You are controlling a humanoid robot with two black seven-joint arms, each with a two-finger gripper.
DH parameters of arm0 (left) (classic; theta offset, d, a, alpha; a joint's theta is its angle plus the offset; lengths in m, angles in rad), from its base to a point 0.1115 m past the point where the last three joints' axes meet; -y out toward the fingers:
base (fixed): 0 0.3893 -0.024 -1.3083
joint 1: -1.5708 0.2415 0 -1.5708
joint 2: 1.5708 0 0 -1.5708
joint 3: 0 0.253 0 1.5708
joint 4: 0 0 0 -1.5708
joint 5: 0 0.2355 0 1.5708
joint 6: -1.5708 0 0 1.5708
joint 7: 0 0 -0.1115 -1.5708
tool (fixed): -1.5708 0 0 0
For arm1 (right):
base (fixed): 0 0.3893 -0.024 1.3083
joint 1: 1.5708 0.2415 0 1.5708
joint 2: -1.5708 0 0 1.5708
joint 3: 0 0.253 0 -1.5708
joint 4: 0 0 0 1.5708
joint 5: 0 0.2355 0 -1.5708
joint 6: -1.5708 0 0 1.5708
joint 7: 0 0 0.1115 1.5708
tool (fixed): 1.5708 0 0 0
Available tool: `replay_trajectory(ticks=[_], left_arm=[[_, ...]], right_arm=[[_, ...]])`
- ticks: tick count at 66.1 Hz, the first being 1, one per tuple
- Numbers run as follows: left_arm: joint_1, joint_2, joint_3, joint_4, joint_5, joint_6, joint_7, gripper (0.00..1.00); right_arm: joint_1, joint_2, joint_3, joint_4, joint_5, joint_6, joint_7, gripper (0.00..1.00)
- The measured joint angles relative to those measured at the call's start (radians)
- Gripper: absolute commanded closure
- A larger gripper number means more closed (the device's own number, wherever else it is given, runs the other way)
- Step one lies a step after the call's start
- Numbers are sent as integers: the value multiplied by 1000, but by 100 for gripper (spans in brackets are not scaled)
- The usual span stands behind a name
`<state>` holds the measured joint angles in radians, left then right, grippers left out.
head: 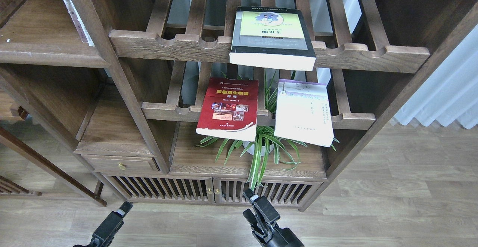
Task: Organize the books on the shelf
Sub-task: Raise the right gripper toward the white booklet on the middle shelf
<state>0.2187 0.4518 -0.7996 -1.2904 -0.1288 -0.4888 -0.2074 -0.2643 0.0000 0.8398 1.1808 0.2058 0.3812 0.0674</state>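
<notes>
The thick black-edged book with a yellow-green cover (272, 38) lies flat on the upper slatted rack, its page edge overhanging the scalloped rail. On the lower slatted rack lie the red book with small photos (228, 107) and, to its right, the white-lavender book (303, 112). The shelf (119, 125), a flat board compartment, sits left of the racks above a small drawer. My left gripper (123, 206) and right gripper (249, 195) hang low near the floor, well below the books; both are seen end-on, so their jaw state is unclear.
A potted spider plant (261, 146) stands on the board under the lower rack, leaves spilling forward. Slatted cabinet doors (209, 191) close the bottom. Another flat shelf (41, 23) at upper left holds a thin white item. Wood floor and a white curtain (448, 94) lie right.
</notes>
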Motion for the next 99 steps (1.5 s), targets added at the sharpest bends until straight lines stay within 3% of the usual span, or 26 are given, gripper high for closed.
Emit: replay_trajectory(ticks=[14, 33, 48, 67, 99], left_arm=[[2, -5, -9, -4, 1, 0, 8, 0], [7, -7, 1, -22, 1, 0, 8, 0], [10, 2, -13, -13, 1, 0, 6, 0], [23, 4, -76, -17, -2, 0, 6, 0], [32, 13, -150, -3, -3, 0, 6, 0]], right_arm=[[30, 0, -3, -77, -3, 100, -1, 0], [87, 0, -53, -236, -7, 107, -17, 0], [125, -46, -106, -276, -7, 108, -12, 0], [116, -10, -81, -221, 6, 108, -1, 0], [134, 0, 187, -115, 28, 108, 2, 1]])
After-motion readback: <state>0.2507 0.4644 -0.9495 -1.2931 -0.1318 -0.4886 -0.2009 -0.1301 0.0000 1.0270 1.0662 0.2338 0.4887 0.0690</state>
